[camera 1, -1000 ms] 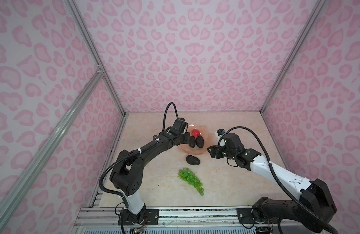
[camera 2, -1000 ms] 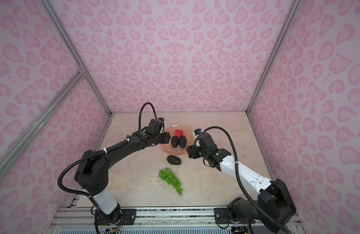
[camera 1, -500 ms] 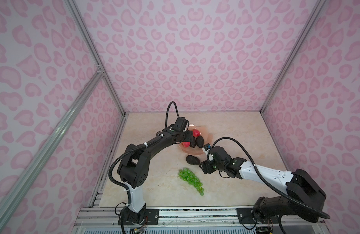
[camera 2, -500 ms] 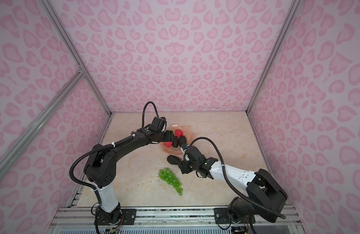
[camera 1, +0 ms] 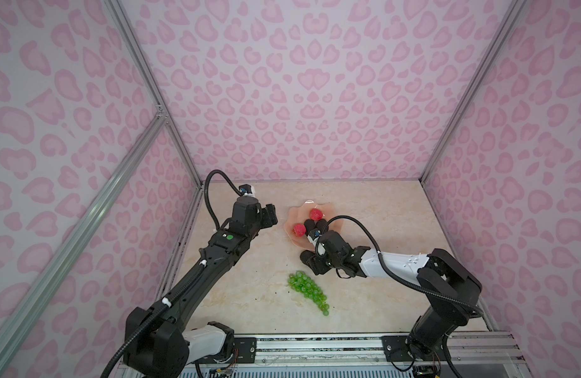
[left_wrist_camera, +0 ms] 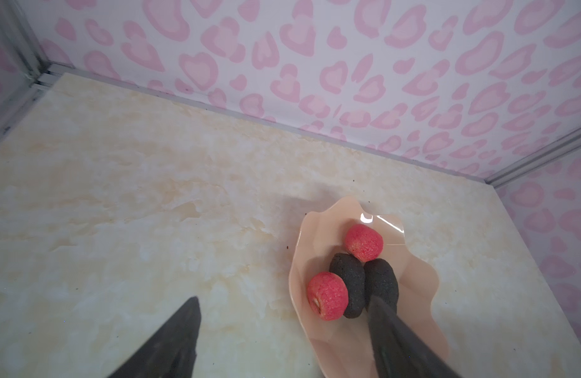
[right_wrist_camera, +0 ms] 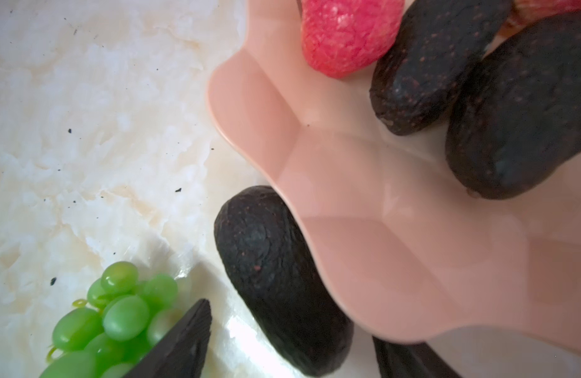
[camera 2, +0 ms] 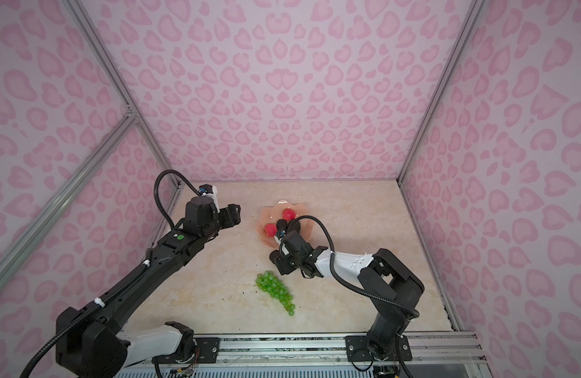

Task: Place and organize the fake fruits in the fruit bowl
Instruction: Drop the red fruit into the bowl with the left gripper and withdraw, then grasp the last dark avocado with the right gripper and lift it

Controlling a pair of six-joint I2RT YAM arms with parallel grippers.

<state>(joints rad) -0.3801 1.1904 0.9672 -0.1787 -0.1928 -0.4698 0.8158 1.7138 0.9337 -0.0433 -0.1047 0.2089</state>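
Right wrist view sets the right pincer [right_wrist_camera: 290, 322] low over the marbled cream tabletop [right_wrist_camera: 86, 131], its 2 dark fingers standing wide with nothing clamped. Between them, reaching out past their tips, lies 1 rough blackish oval avocado [right_wrist_camera: 269, 261]. It rests on the table, tucked under the overhang of the shallow glossy peach-pink bowl with a scalloped rim [right_wrist_camera: 380, 235]. The bunch of translucent green grapes [right_wrist_camera: 119, 314] lies on the table just outside 1 finger. Whether the finger on the bowl side touches the rim, I cannot tell.

The left pincer [left_wrist_camera: 282, 299] hovers beside the bowl, jaws wide and empty. Ahead of its tips, inside the bowl, sit 2 small red strawberry-like fruits [left_wrist_camera: 326, 300] and 2 more blackish avocados [left_wrist_camera: 348, 281], packed together.

By my reckoning 4 of 6 fruits are placed, and the step in hand is grasping the 3rd avocado. The next move calls for closing across the fruit's narrow width without catching the rim. The avocado should then be drawn clear of the overhang, lifted and set on the bare part of the bowl nearest this pincer. The grapes come last.
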